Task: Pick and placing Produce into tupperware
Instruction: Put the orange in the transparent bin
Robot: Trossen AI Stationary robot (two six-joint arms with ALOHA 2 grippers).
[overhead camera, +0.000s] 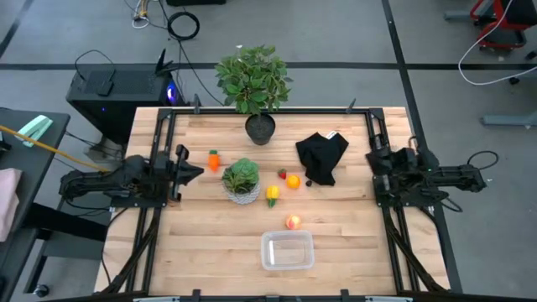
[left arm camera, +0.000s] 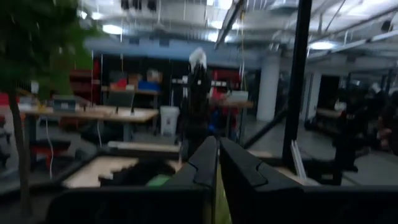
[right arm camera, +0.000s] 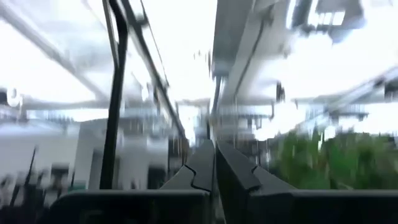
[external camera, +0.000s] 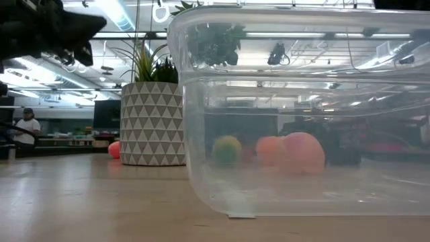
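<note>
The clear tupperware (overhead camera: 287,250) sits near the table's near edge and fills the low view (external camera: 302,114). A peach-coloured piece (overhead camera: 293,222) lies just beyond it. Farther in lie the yellow piece (overhead camera: 273,194), the orange ball (overhead camera: 293,180) and the small red strawberry (overhead camera: 283,174). The carrot (overhead camera: 214,159) lies left of the white pot. My left gripper (overhead camera: 191,172) (left arm camera: 217,163) is shut and empty, above the table's left part, pointing toward the carrot. My right gripper (right arm camera: 214,158) is shut and empty; its arm (overhead camera: 411,172) is moving, folded at the table's right side.
A leafy succulent in a white patterned pot (overhead camera: 242,179) stands mid-table between the carrot and the other produce. A black pot with a tall green plant (overhead camera: 258,126) stands at the far edge. A black cloth (overhead camera: 323,157) lies right of centre. Bare wood surrounds the tupperware.
</note>
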